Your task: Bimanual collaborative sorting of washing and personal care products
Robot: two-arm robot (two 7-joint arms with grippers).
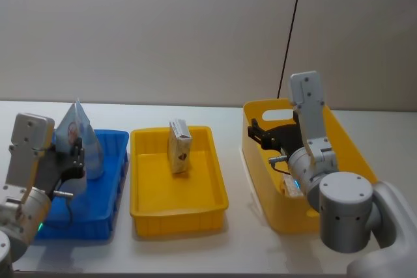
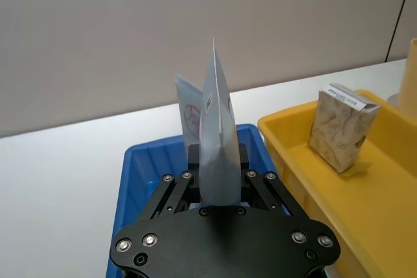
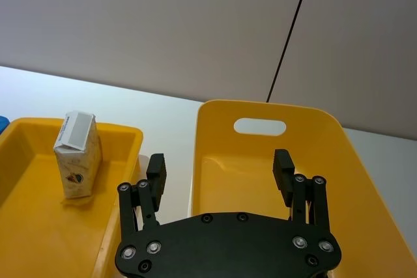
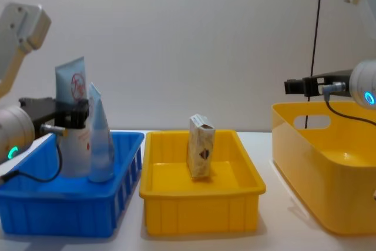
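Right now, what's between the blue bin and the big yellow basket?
In the head view, a shallow yellow tray holding one upright beige carton lies between the blue bin and the tall yellow basket.

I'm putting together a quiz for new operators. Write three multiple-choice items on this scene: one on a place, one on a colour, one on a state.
1. The beige carton stands in the: A) blue bin B) shallow yellow tray C) tall yellow bin.
2. The rear tube, behind the left gripper's held tube, has a logo that is: A) green B) black C) red.
3. The right gripper is: A) open, empty B) shut on a carton C) shut on a tube.
Answers: 1 B, upright in the middle tray; 2 C, a red circle shows; 3 A, jaws apart over the tall yellow bin.
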